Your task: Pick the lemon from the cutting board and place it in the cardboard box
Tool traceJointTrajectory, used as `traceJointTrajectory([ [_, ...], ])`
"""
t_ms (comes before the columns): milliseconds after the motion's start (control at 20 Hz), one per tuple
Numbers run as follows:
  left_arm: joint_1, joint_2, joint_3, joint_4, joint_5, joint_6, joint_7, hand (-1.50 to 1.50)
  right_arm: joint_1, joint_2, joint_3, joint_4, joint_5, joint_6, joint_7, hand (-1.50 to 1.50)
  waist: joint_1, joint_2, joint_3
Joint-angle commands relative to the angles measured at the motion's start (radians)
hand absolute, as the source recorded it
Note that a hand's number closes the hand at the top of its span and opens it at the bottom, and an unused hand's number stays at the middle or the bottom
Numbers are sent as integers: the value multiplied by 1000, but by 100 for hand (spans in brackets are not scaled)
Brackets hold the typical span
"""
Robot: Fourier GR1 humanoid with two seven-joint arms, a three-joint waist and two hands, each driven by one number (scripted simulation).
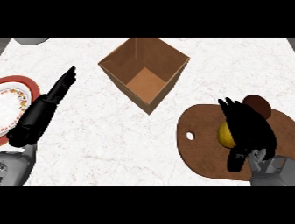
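A yellow lemon (225, 134) lies on the brown cutting board (201, 131) at the right of the counter. My right hand (250, 129) is over the lemon, its fingers extended over it and hiding most of it. The cardboard box (144, 72) stands open at the middle back, with nothing visible inside. My left hand (46, 105) rests at the left with straight fingers pointing toward the back, holding nothing.
A white plate with a red patterned rim (7, 83) lies at the left edge, partly under my left forearm. A round dark brown object (259, 103) sits at the board's far end. A grey object (32, 40) shows at the back left.
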Motion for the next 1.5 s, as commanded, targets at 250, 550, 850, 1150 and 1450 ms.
traceJointTrajectory([
  [250,-28,-61,49,13,-43,-41,31,0,33,20,-96,-35,70,95,-10,-150,-3,-1,0],
  [550,-77,-75,69,50,-79,-77,27,0,63,44,-79,151,154,-34,-196,-150,-2,1,0],
  [850,-19,-67,100,46,-60,-113,-20,0,80,13,-28,213,270,-226,-382,150,0,1,0],
  [1150,-6,-71,128,-40,-66,-129,35,0,-7,15,-83,240,319,-214,-463,150,4,0,0],
  [1450,-95,-110,53,30,-86,-145,0,0,-217,421,230,294,300,-203,-297,150,139,32,0],
])
